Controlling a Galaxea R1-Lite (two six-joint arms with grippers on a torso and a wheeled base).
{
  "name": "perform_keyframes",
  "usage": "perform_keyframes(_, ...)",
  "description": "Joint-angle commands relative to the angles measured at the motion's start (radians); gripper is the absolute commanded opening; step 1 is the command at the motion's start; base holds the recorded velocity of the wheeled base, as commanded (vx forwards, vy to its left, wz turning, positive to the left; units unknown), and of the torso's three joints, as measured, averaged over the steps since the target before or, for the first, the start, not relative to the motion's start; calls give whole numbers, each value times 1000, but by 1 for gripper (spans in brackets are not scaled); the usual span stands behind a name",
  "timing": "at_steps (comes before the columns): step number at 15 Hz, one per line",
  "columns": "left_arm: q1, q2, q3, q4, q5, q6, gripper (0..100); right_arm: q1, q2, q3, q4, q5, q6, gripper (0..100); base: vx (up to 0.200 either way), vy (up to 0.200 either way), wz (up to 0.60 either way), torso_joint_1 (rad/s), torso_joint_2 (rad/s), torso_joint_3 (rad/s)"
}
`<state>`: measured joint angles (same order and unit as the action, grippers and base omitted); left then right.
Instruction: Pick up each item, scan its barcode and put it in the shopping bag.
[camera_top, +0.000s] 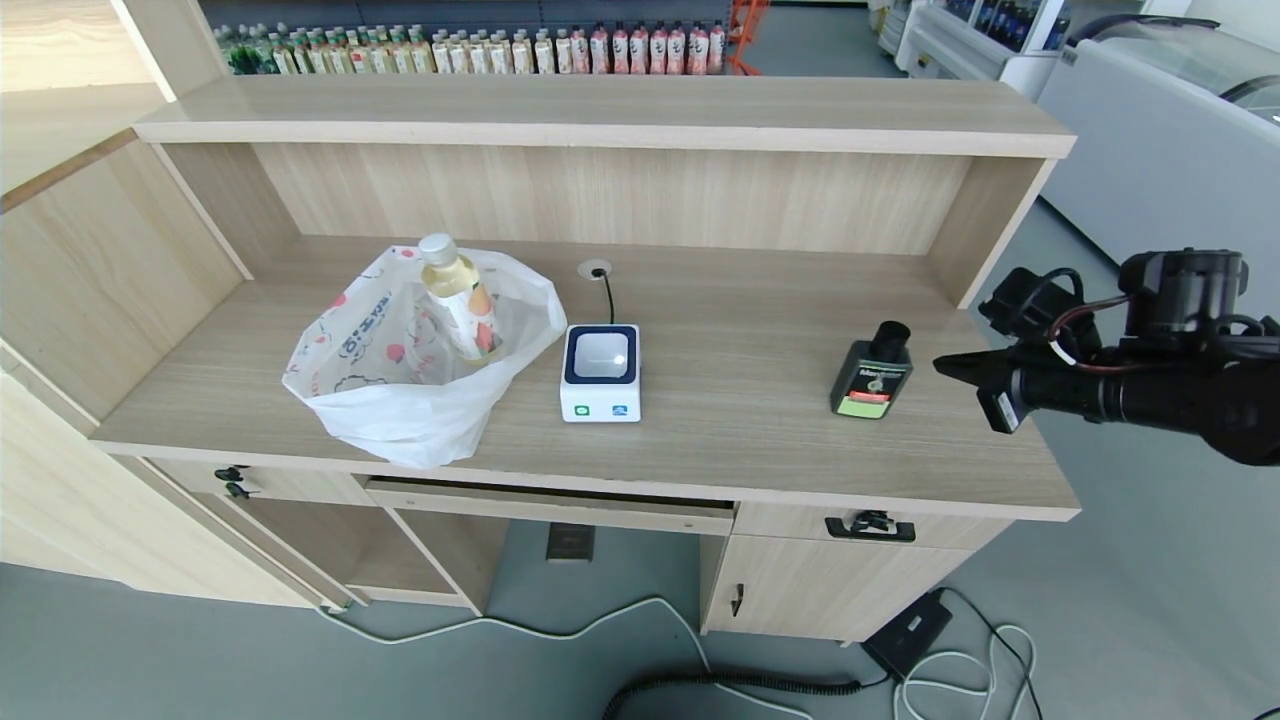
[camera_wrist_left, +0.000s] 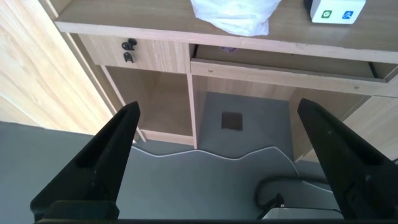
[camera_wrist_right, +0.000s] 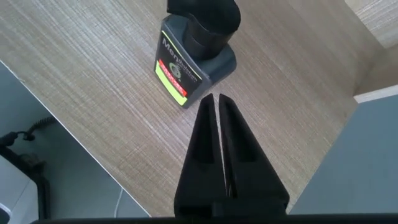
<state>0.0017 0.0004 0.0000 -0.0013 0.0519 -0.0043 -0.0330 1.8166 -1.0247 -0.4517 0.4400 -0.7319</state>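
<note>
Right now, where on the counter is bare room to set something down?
Widest bare patch lies between the white square scanner and the dark green black-capped bottle. Crowded at left: the white plastic shopping bag lies close beside the scanner.

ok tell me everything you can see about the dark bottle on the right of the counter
The dark bottle is squat, with what looks like a dark plastic body, a wide black cap and a front label banded in bright green and red. It stands upright on the wooden counter, well apart from the scanner. Nothing grips it; the right gripper, shut, sits close beside it.
</note>
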Motion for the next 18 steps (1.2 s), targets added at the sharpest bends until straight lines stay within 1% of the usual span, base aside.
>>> perform_keyframes(1, 0, 0, 0, 0, 0, 0, 100, -18, -103, 64, 1, 0, 0, 100, 0, 0, 0, 0, 0, 0)
perform_keyframes(4, 0, 0, 0, 0, 0, 0, 100, -56, -105, 63, -2, -1, -24, 100, 0, 0, 0, 0, 0, 0)
perform_keyframes(5, 0, 0, 0, 0, 0, 0, 100, -59, -79, 52, -2, -1, -57, 100, 0, 0, 0, 0, 0, 0)
perform_keyframes(7, 0, 0, 0, 0, 0, 0, 100, -56, -28, 34, -5, -1, -70, 100, 0, 0, 0, 0, 0, 0)
perform_keyframes(9, 0, 0, 0, 0, 0, 0, 100, -28, 30, 12, -32, -1, -69, 100, 0, 0, 0, 0, 0, 0)
perform_keyframes(12, 0, 0, 0, 0, 0, 0, 100, 24, 133, -80, -76, -1, -64, 100, 0, 0, 0, 0, 0, 0)
perform_keyframes(15, 0, 0, 0, 0, 0, 0, 100, 54, 219, -156, -84, -1, -67, 100, 0, 0, 0, 0, 0, 0)
perform_keyframes(18, 0, 0, 0, 0, 0, 0, 100, 67, 259, -169, -87, -3, -63, 100, 0, 0, 0, 0, 0, 0)
